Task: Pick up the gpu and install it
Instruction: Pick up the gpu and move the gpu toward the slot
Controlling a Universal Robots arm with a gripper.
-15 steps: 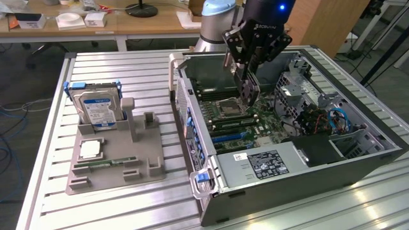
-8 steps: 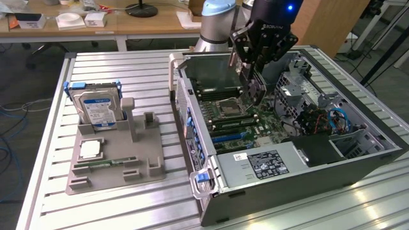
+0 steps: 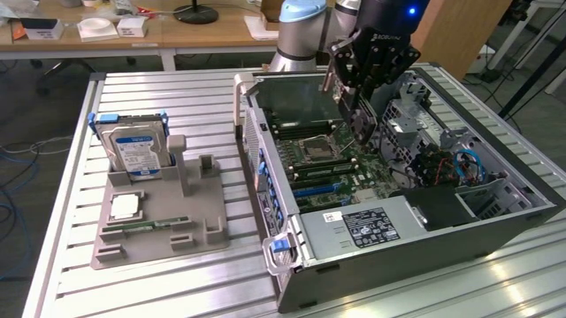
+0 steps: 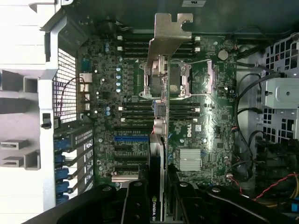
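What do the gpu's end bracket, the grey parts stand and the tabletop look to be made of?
gpu bracket: bare sheet metal, likely steel; silvery with a dull sheen and a folded tab.
Grey stand: probably plastic, perhaps printed; matte, uniform grey, chunky moulded slots.
Tabletop: looks like aluminium slats; brushed silver, with bright reflections along parallel grooves.

**Exterior view:** the camera is set off the arm, raised and at middle distance. It looks obliquely down across the slatted silver metal table (image 3: 177,86) into the open dark-grey computer case (image 3: 425,258).

**Wrist view:** the camera rides on the wrist, close above the case interior. It faces straight down along the black hand (image 4: 156,191) and the edge-on slim black gpu (image 4: 158,144) clamped in it.

**Shared region:** both views take in the green motherboard (image 4: 210,140) with its central metal-framed processor socket (image 4: 175,79), together with the hand and the gpu.
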